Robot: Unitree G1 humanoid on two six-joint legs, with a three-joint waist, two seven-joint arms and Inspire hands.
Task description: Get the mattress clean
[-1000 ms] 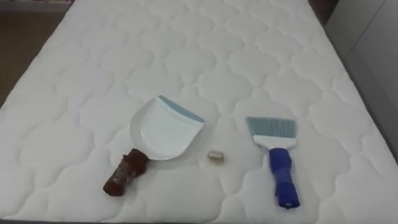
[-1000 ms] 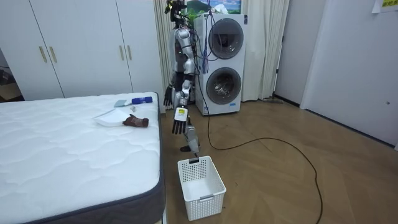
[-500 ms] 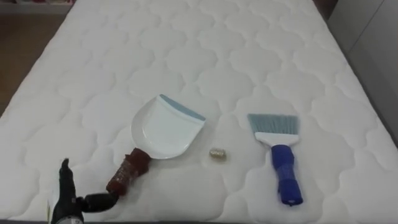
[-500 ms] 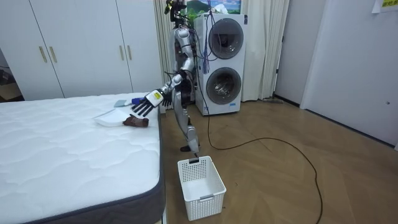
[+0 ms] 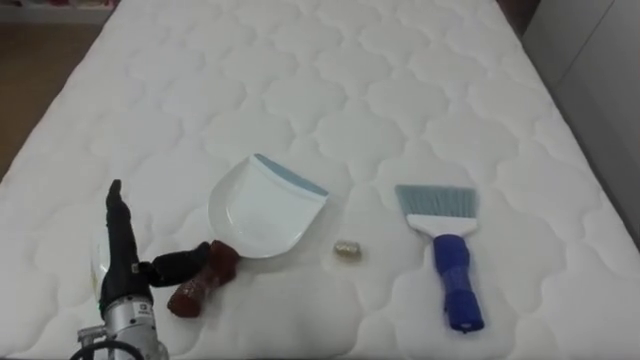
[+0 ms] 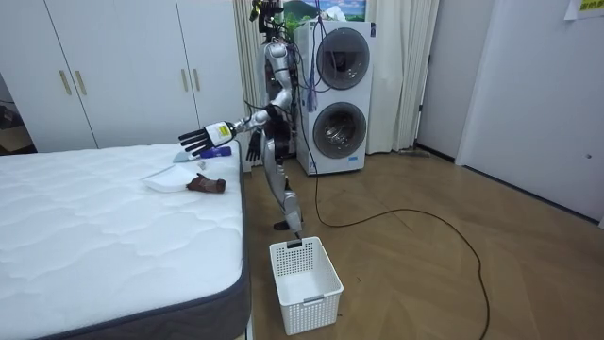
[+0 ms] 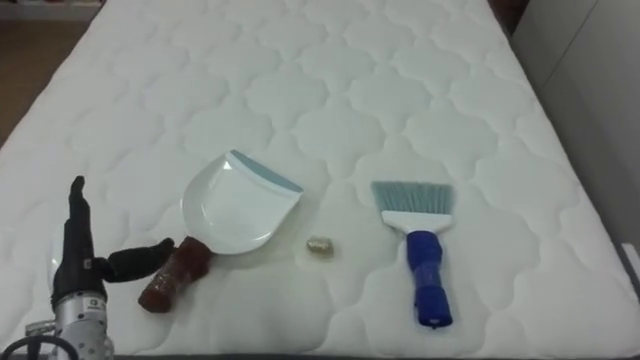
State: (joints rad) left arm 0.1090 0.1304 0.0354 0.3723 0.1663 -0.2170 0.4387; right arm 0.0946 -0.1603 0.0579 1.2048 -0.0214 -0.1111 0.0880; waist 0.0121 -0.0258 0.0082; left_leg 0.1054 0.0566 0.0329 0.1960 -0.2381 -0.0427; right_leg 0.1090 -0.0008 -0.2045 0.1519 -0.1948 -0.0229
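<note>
A white dustpan (image 5: 265, 208) with a blue lip and a brown handle (image 5: 200, 282) lies on the white quilted mattress (image 5: 330, 90). To its right sits a small tan scrap (image 5: 347, 250). Further right lies a blue-handled brush (image 5: 452, 262), bristles pointing away from me. My left hand (image 5: 125, 265) is raised at the lower left, open, fingers straight up and thumb reaching toward the dustpan handle without holding it. In the room view the left hand (image 6: 203, 139) hovers over the bed's end, and my right hand (image 6: 253, 146) hangs at my side.
I stand at the end of the bed (image 6: 113, 236) where the tools lie. A white basket (image 6: 304, 283) sits on the wooden floor beside the bed. Stacked washing machines (image 6: 340, 94) stand behind me, wardrobes (image 6: 123, 66) beyond the bed.
My left arm has swung up from my side and out over the mattress. The hand now stands higher and closer to the dustpan handle. Dustpan, scrap and brush have not moved.
</note>
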